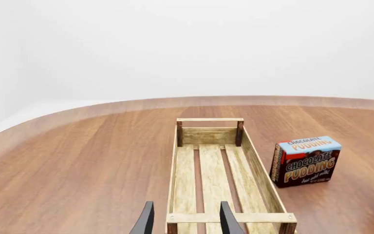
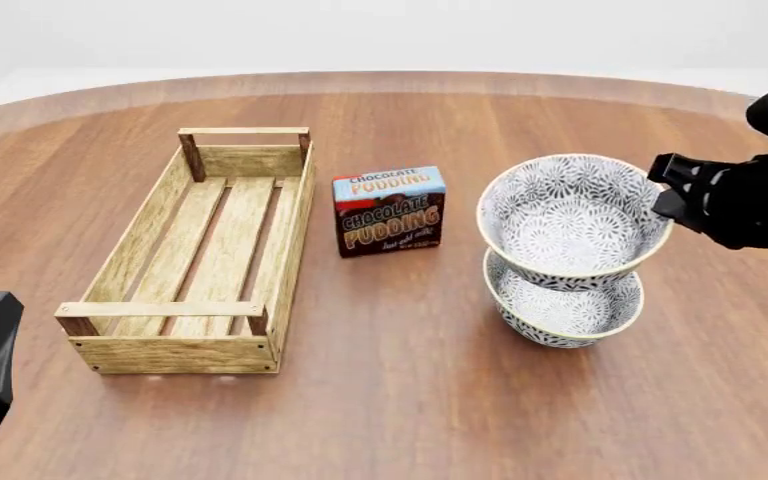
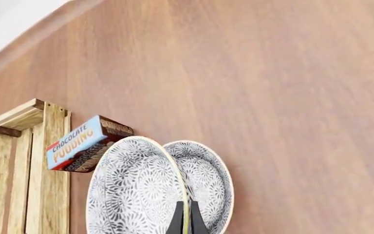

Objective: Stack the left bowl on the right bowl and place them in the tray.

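Now your right gripper [image 3: 183, 220] pinches the upper bowl's [image 2: 571, 215] rim over the lower bowl [image 2: 564, 305], toward the table's right edge; centre it, lower gently. Left gripper [image 1: 185, 219] idles, spread.

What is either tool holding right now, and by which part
The right tool pinches the rim of the upper bowl, above the lower bowl. The left tool is open and holds nothing.
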Motion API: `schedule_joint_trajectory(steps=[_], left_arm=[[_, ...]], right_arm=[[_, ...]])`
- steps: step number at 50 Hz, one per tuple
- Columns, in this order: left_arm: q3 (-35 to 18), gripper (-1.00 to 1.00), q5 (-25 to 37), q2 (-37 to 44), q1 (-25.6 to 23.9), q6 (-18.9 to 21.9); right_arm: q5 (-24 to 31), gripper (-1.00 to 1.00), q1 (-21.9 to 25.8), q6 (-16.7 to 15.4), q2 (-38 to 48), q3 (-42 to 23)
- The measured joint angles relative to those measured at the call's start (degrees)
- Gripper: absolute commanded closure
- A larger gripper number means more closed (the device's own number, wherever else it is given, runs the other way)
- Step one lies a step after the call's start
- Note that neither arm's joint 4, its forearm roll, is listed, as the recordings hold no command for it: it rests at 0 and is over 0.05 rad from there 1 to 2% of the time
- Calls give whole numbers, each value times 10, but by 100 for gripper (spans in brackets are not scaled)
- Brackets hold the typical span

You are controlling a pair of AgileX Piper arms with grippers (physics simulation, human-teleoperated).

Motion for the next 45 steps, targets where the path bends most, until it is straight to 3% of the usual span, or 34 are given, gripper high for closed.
schedule_joint_trajectory(steps=[45], left_arm=[[0, -100, 0, 0, 0, 0]], right_arm=[[-55, 100, -5, 1, 45, 52]])
